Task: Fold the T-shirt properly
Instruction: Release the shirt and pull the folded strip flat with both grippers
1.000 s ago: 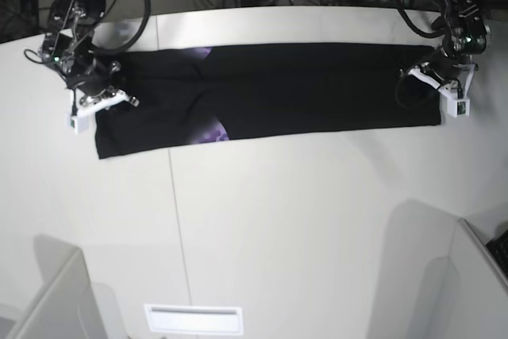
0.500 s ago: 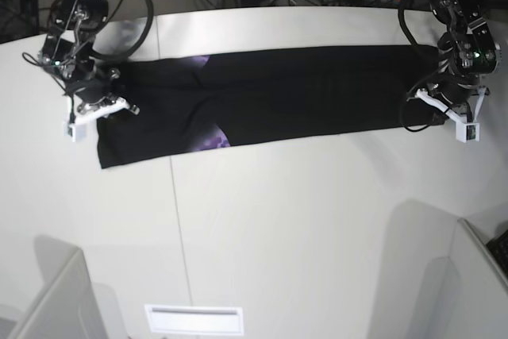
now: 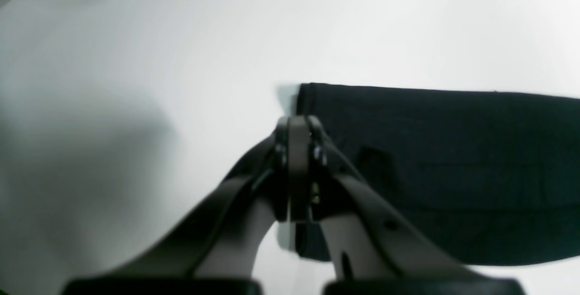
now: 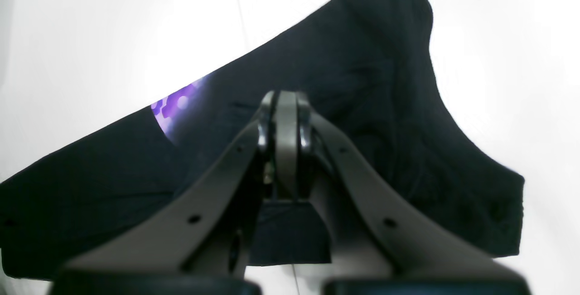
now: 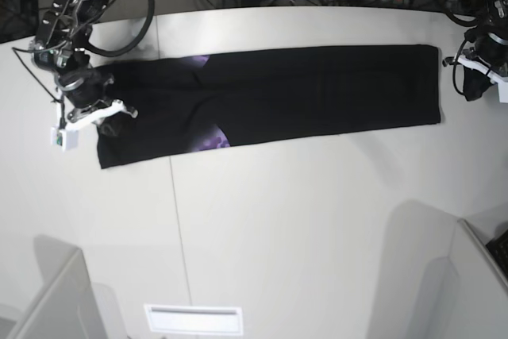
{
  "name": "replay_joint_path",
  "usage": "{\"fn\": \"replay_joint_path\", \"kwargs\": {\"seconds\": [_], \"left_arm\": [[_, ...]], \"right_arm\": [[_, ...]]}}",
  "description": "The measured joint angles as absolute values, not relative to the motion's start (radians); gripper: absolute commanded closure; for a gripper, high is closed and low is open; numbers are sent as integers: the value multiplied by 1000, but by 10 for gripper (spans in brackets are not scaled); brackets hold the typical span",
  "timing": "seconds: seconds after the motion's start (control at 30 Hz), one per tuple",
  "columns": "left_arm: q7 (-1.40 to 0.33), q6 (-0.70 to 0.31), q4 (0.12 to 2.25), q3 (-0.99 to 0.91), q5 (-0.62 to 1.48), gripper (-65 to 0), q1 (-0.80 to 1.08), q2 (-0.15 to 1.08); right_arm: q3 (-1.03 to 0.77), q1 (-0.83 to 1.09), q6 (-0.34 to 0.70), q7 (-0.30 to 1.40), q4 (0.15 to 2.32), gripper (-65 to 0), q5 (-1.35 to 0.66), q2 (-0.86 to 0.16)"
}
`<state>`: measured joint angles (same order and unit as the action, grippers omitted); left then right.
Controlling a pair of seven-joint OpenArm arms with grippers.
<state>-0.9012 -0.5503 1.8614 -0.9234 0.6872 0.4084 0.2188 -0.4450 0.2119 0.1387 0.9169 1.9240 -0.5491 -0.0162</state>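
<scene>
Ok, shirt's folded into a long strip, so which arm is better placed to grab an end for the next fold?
Probably the right gripper: it hangs over the T-shirt at its end, while the left gripper sits off the cloth, beside the other end.

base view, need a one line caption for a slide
Black T-shirt folded into a long strip across the white table, one arm at each end, purple print peeking out near the right arm's end.

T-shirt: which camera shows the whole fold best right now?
Base view: the T-shirt lies there full length as one long black strip on the table. The left wrist view shows only one squared end; the right wrist view shows the rumpled end with a purple patch.
</scene>
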Motion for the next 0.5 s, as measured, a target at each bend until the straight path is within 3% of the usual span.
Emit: {"fn": "replay_joint_path", "kwargs": {"seconds": [0.1,0.2,0.27,0.37,0.5], "left_arm": [[-886,-551,1819,-934,693,-392,412,219],[-887,-551,1718,-929,683,-541,401,216],[-896,-553,1654,-929,681,-551,390,216],[-894,-557,1564,-928,685,-507,349,219],[-881,-633,1509,-890,683,-479,321,224]], "right_arm": [[-445,212,139,919,1924,0,-549,-16],[-445,212,139,920,1924,0,-550,-16],[-445,214,139,920,1924,0,-549,-16],[-445,232,139,916,1924,0,-551,-16],[-445,236,139,924,1924,0,-550,-16]]}}
